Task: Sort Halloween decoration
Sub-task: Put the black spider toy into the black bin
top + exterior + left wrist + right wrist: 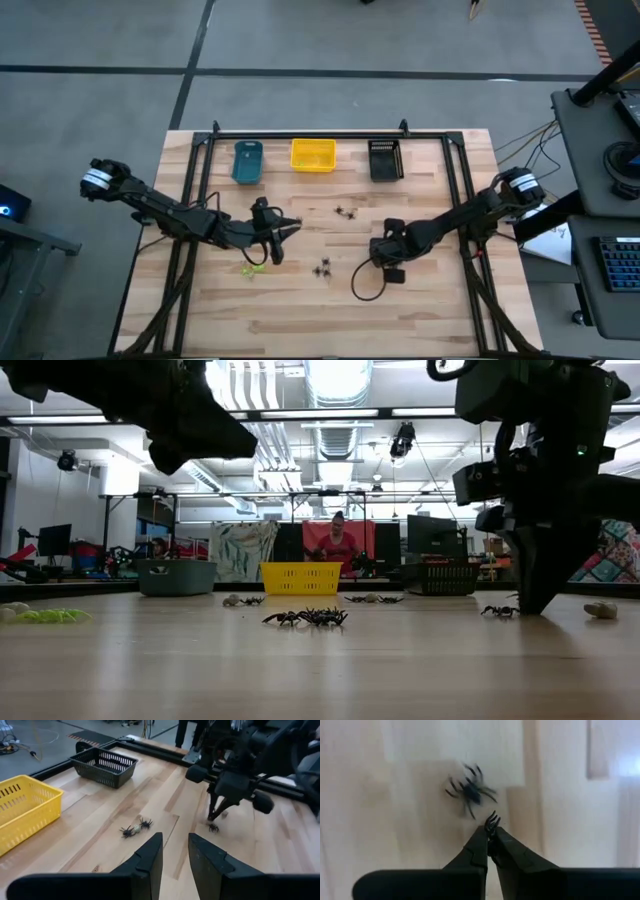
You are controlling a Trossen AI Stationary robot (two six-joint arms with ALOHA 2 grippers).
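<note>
Small black spider decorations lie on the wooden table: a pair (135,828) near the middle, a cluster (310,617) toward the near edge, and one (470,792) just beyond my right gripper's tips. A yellow-green one (252,268) lies near my left arm. My right gripper (491,831) points steeply down at the table right of centre, shut, with tiny black legs showing at its tips. My left gripper (175,855) hovers above the table left of centre, open, with nothing between its fingers. My right gripper pinches a tiny black spider piece between its two fingertips; only its curled legs (493,819) stick out past the tips. The fingers come from above, pointing steeply down, with the tips at the table top (528,607). The rest of the piece is hidden by the fingers.
Three bins stand in a row at the far edge: teal (247,160), yellow (312,154) and black (385,158). A pale scrap (600,609) lies to the right. A black frame rail (310,135) runs behind the bins. A person (338,545) shows in the room beyond.
</note>
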